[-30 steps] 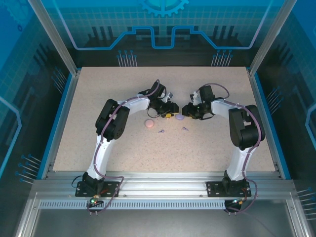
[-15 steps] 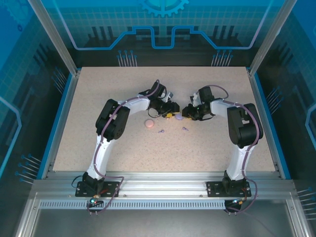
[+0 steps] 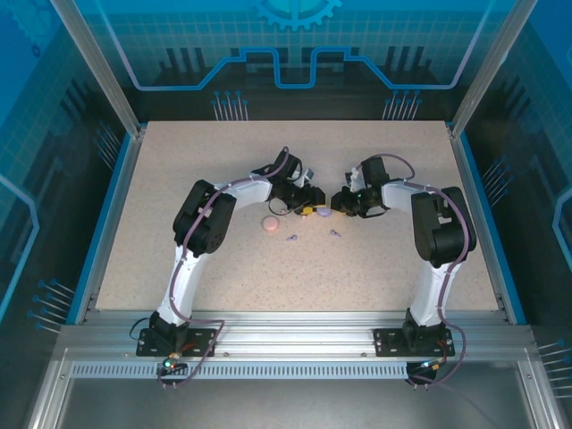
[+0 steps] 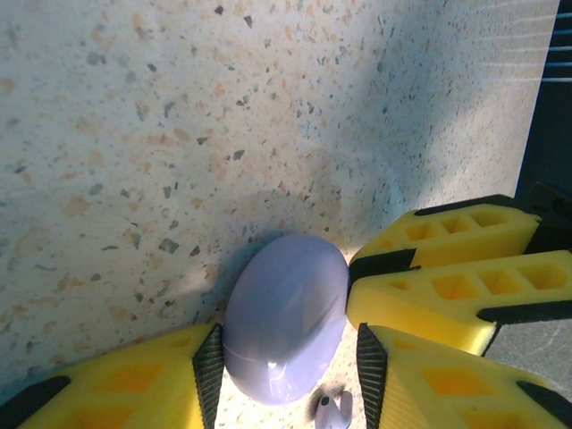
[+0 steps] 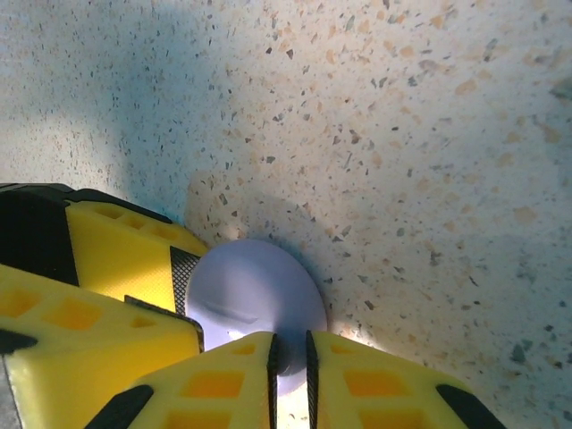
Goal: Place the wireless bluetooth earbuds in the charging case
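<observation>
- The speckled desk (image 3: 206,294) carries everything; both arms reach to its middle, claws meeting just above centre of the top view.
- The left claw (image 3: 308,208) seems to be grasping the purple case (image 4: 284,322), with one yellow pad against each flank in the left wrist view.
- The right claw (image 3: 337,203) is clenched almost closed at that case's rim. Whether it nips the lid edge cannot be told.
- The purple case lies dome up with its lid shut, so it likely has to open before any bud goes in.
- The pink case (image 3: 268,223) sits apart, lower left of the claws, also closed.
- The left purple bud (image 3: 291,238) lies below the left claw in the frame, nearer that arm.
- The right purple bud (image 3: 335,233) lies below the right claw, nearer that arm. Both rest on the desk outside either case.
- A stemmed bud (image 4: 335,411) shows at the bottom edge of the left wrist view, just beside the purple case; which of the two it is stays unclear.
- The buds are small, but their long axes look roughly level in the top view and their stems seem to point away from each other.
</observation>
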Robot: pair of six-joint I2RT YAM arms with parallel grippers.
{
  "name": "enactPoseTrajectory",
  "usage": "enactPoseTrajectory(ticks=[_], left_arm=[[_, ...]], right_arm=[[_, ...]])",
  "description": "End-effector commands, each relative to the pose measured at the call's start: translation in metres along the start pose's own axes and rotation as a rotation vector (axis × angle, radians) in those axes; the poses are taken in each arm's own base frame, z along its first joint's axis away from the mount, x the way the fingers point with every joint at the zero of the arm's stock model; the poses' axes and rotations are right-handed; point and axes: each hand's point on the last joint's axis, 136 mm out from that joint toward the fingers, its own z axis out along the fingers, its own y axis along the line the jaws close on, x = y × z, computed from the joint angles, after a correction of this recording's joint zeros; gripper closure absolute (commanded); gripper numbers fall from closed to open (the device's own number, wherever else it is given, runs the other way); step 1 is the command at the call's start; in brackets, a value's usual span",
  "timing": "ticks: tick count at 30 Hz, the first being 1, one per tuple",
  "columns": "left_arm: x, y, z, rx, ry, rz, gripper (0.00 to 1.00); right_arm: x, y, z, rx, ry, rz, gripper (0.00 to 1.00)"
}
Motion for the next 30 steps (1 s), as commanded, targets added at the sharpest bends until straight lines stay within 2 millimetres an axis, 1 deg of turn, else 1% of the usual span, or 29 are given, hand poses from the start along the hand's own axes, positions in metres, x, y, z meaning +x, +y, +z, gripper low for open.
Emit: enactPoseTrajectory(ticks=[1,5,8,13,15,18,20,23,28,30], left_arm=[[0.011,-0.011,0.003,0.041,0.026,-0.031,0.57],[0.011,-0.012,0.003,0.054,0.018,-0.047,0.59],[0.010,-0.012,0.004,0.057,0.015,-0.051,0.64],[0.010,-0.014,0.005,0.064,0.015,-0.055,0.65],[0.011,-0.016,0.004,0.065,0.013,-0.050,0.69],[0.009,-0.020,-0.001,0.064,-0.005,-0.032,0.79],[0.007,-0.023,-0.007,0.063,-0.023,-0.012,0.83],[0.003,-0.029,-0.021,0.056,-0.048,0.024,0.87],[-0.005,-0.042,-0.051,0.082,-0.093,0.095,0.88],[-0.007,-0.051,-0.068,0.099,-0.115,0.144,0.88]], right_arm=[[0.021,-0.024,0.014,0.041,0.065,0.068,0.83],[0.023,-0.024,0.014,0.037,0.068,0.068,0.83],[0.023,-0.023,0.013,0.035,0.067,0.067,0.83],[0.022,-0.020,0.012,0.020,0.061,0.069,0.83],[0.021,-0.017,0.011,0.014,0.057,0.065,0.83],[0.019,-0.013,0.005,0.006,0.041,0.054,0.82],[0.017,-0.007,-0.004,-0.007,0.019,0.035,0.80],[0.012,0.004,-0.023,-0.040,-0.018,-0.003,0.75],[0.009,0.027,-0.053,-0.123,-0.053,-0.102,0.64],[0.008,0.039,-0.064,-0.187,-0.064,-0.148,0.61]])
